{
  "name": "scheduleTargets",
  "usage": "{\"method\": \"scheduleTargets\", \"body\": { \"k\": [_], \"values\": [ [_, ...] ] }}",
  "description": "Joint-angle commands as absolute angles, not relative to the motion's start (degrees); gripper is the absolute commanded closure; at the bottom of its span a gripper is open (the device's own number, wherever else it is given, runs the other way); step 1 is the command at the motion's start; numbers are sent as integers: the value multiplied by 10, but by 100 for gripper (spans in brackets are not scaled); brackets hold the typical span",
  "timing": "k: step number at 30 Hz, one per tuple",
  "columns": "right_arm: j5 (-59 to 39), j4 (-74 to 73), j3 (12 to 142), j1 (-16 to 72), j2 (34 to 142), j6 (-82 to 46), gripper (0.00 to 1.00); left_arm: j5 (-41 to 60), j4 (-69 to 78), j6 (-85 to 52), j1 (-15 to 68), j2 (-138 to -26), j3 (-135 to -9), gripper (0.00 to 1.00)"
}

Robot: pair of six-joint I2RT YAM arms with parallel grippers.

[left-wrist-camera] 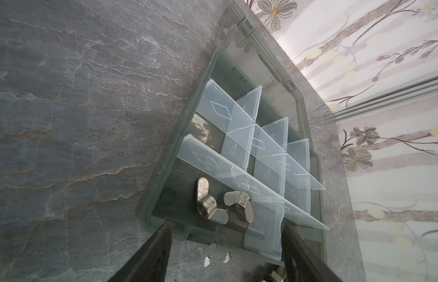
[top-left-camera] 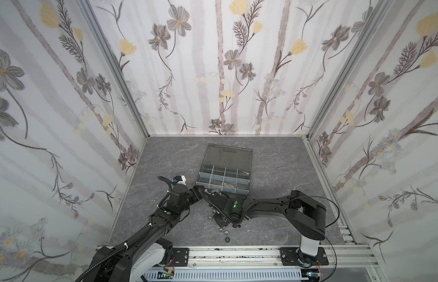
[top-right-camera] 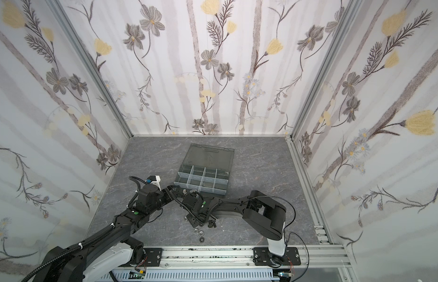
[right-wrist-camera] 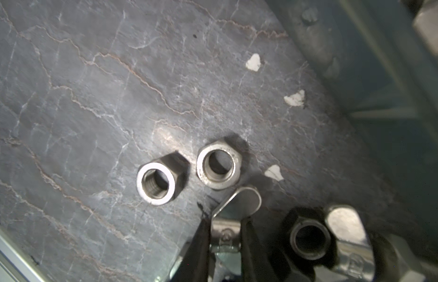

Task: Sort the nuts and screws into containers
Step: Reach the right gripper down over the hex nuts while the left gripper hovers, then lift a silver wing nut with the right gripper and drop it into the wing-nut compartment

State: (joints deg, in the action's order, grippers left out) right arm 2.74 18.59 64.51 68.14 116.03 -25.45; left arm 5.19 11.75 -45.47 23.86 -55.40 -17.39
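The right gripper (right-wrist-camera: 225, 219) pinches a silver wing nut (right-wrist-camera: 245, 200) low on the table (right-wrist-camera: 91, 97) — just beside the box (left-wrist-camera: 149, 195). The left gripper (left-wrist-camera: 227, 234) stands wide over two wing nuts (left-wrist-camera: 208, 202) in its corner.

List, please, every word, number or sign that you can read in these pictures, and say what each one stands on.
No word or number can be read.
Stamps on the two wing nuts lying in the organiser box: too blurred to read.
Stamp on the held wing nut in the right pincer: too blurred to read.
Dividers: raised diamond and triangle outlines, no letters.
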Motion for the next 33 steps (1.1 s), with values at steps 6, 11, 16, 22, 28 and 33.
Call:
{"method": "scheduleTargets", "body": {
  "k": [6, 11, 16, 22, 28, 33],
  "values": [
    [32, 179, 644, 682, 1145, -260, 84, 47, 121, -461, 236, -549, -171, 26],
    [39, 182, 652, 670, 1097, -247, 84, 46, 121, -463, 236, -539, -165, 26],
    [47, 187, 669, 641, 1059, -221, 84, 45, 121, -466, 236, -536, -163, 26],
    [47, 192, 725, 603, 1091, -186, 83, 51, 121, -468, 236, -539, -161, 26],
    [42, 197, 782, 585, 1143, -166, 83, 57, 121, -465, 236, -536, -161, 26],
    [41, 199, 793, 583, 1163, -163, 83, 59, 121, -463, 234, -536, -164, 26]
  ]
}}
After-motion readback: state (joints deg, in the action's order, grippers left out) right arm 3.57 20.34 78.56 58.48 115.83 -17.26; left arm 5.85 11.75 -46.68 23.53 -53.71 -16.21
